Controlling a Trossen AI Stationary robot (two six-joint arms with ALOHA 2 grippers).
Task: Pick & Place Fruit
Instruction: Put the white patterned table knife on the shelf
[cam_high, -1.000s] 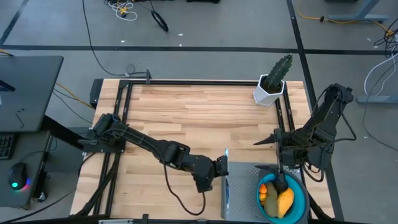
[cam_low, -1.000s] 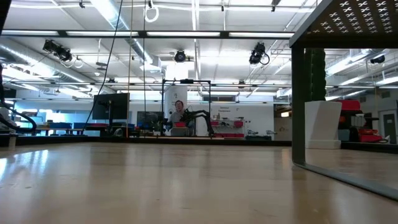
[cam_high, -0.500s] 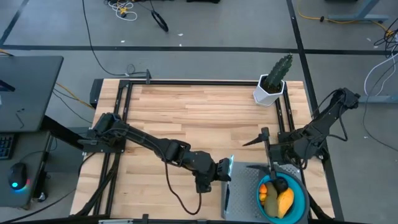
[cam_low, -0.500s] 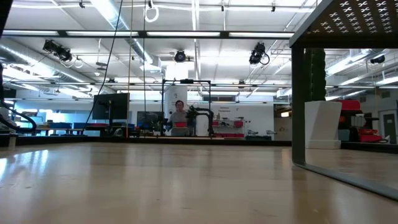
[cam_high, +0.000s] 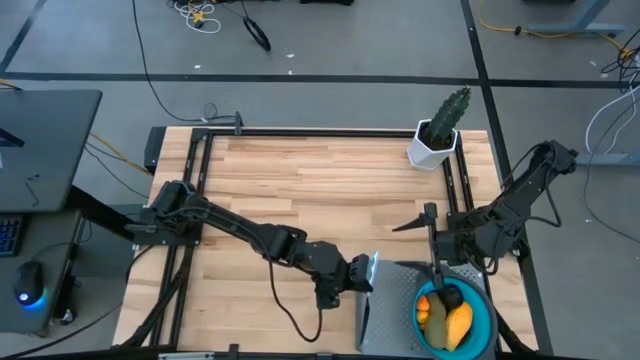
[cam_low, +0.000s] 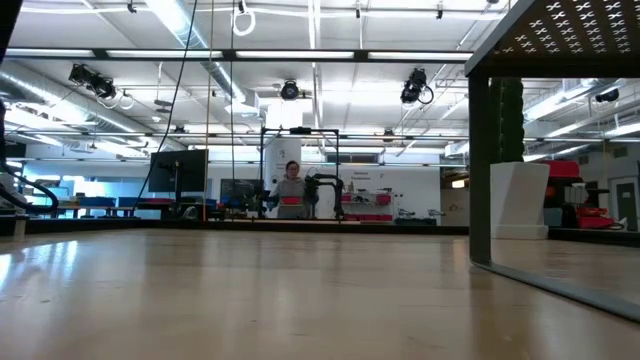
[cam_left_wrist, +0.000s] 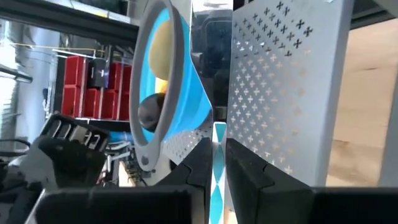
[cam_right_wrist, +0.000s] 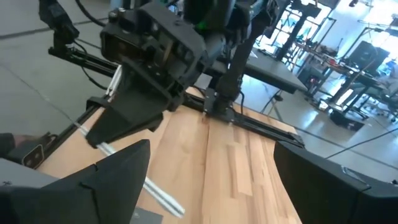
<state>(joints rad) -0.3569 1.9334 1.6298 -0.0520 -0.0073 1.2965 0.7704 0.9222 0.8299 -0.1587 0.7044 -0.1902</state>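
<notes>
The fruit lies in a blue bowl (cam_high: 478, 322) on a grey perforated stand (cam_high: 388, 300) at the near right: a yellow oblong (cam_high: 459, 322), an olive-brown oval (cam_high: 437, 318), a black ball (cam_high: 451, 297) and an orange-red piece (cam_high: 424, 303). In the left wrist view the bowl (cam_left_wrist: 186, 93), the yellow piece (cam_left_wrist: 163, 46) and the black ball (cam_left_wrist: 149, 111) show close ahead. My left gripper (cam_high: 366, 272) is at the stand's left edge, shut on a thin white-and-blue stick (cam_left_wrist: 217, 149). My right gripper (cam_high: 412, 240) hangs open in the air just beyond the bowl, holding nothing. My left gripper pinches the thin stick (cam_left_wrist: 217, 177) between its two fingertips (cam_left_wrist: 245, 168). The fingers come from the table's left, slanting slightly down, and lie across the stick. The stick stands next to the stand's edge (cam_left_wrist: 231, 93); whether it touches the stand cannot be told.
A green cactus in a white pot (cam_high: 436, 140) stands at the far right. Black rails (cam_high: 300, 133) frame the wooden table top (cam_high: 300, 190). In the low view the stand's post (cam_low: 480, 170) and the pot (cam_low: 517, 200) show at the right, and a person (cam_low: 291, 182) far off in the room.
My right gripper has swung toward the table's left, then kept still. My left gripper has tipped a little with the stick, whose blue part now shows beside the stand's left edge.
</notes>
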